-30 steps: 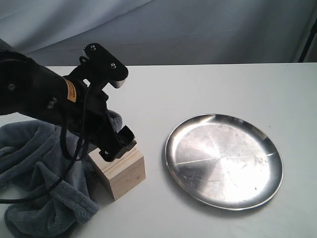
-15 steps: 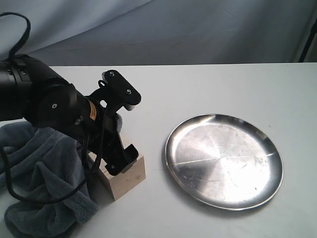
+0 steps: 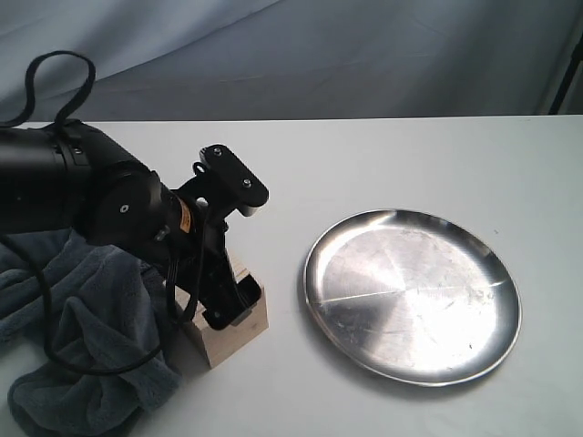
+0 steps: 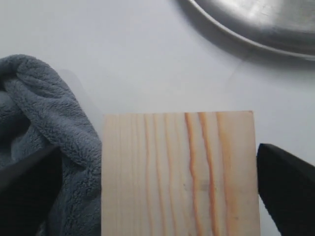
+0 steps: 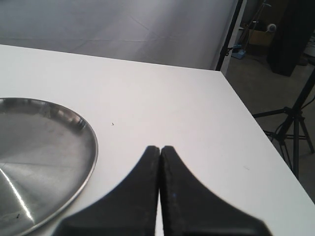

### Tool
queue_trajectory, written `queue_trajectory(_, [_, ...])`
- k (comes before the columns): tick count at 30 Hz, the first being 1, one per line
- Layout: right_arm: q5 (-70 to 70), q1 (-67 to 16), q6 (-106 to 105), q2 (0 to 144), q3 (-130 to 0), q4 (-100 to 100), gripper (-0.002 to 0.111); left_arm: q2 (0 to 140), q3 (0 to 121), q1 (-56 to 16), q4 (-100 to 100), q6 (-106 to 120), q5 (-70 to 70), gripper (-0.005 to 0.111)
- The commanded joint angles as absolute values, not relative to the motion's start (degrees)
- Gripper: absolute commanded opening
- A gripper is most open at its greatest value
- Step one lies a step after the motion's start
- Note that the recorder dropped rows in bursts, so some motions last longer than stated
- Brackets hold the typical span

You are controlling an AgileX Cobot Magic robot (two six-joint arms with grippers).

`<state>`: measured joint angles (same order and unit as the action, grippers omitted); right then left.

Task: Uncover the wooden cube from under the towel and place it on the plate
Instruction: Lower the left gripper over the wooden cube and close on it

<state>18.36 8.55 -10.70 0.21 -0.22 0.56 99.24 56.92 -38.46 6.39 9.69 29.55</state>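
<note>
The wooden cube (image 3: 241, 335) stands uncovered on the white table, just left of the plate (image 3: 412, 296) and touching the towel (image 3: 82, 346) heaped on its left. My left gripper (image 3: 228, 305) is down over the cube and open. One finger (image 4: 288, 189) is close beside one face of the cube (image 4: 177, 172). The other finger (image 4: 29, 194) is over the towel (image 4: 49, 113), apart from the opposite face. The plate (image 4: 256, 19) holds nothing. My right gripper (image 5: 161, 150) is shut on nothing above the table beside the plate's rim (image 5: 91, 147), and it is out of the exterior view.
The table edge (image 5: 246, 113) runs close to my right gripper, with the floor and a light stand (image 5: 290, 118) beyond it. A grey backdrop (image 3: 364, 55) hangs behind the table. The left arm's black cable (image 3: 55, 68) loops above the arm.
My left arm has lowered and rolled over the cube, so its fingers now stand on either side of the block. Cube, towel and plate have stayed in place.
</note>
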Motion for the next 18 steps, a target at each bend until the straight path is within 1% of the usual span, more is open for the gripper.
queue_trajectory(1, [18.33,8.52,-10.51,0.0,0.0,0.0,0.0,100.84,57.29,-38.8,6.61,9.01,28.56,0.105])
queue_trajectory(13, [18.33,8.52,-10.51,0.0,0.0,0.0,0.0,101.62,57.29,-38.8,6.61,8.89,28.47,0.105])
queue_trajectory(18, [18.33,8.52,-10.51,0.0,0.0,0.0,0.0,101.62,57.29,-38.55,6.61,4.28,28.47,0.105])
